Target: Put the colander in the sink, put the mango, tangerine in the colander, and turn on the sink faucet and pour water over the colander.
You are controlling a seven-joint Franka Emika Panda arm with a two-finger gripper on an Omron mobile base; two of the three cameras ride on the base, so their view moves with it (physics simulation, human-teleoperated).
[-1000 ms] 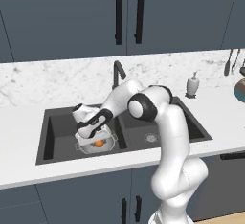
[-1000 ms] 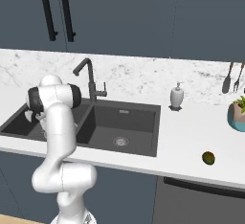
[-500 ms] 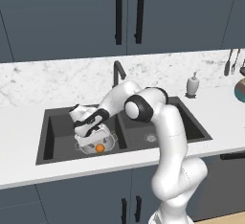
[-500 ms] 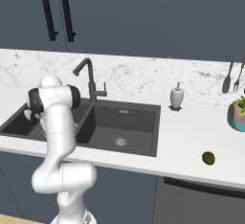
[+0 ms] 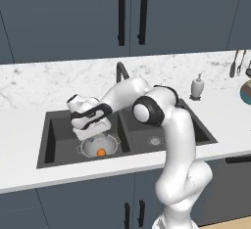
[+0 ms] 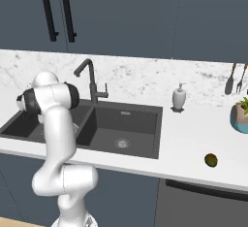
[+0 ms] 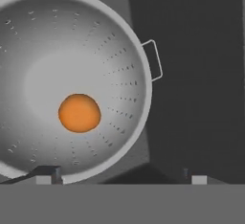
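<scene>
The silvery colander (image 5: 110,144) (image 7: 95,50) sits in the left basin of the dark double sink (image 5: 59,142) (image 6: 140,119). The orange tangerine (image 5: 101,152) (image 7: 79,113) lies loose on its bottom. My gripper (image 5: 92,134) (image 7: 119,176) hangs just above the colander, pointing down, open, with nothing between its widely spread fingertips (image 7: 48,174). The dark green mango (image 6: 210,160) lies on the white counter far to the right of the sink. The black gooseneck sink faucet (image 5: 120,71) (image 6: 89,78) stands behind the divider between the basins.
A white soap dispenser (image 5: 197,86) (image 6: 179,97) stands behind the sink's right corner. A potted plant (image 6: 240,119) and hanging utensils (image 6: 232,78) are at the far right. Dark cabinets hang above the marble backsplash.
The fingers have spread apart and the hand has lifted a little above the colander. The tangerine stays lying in the colander.
</scene>
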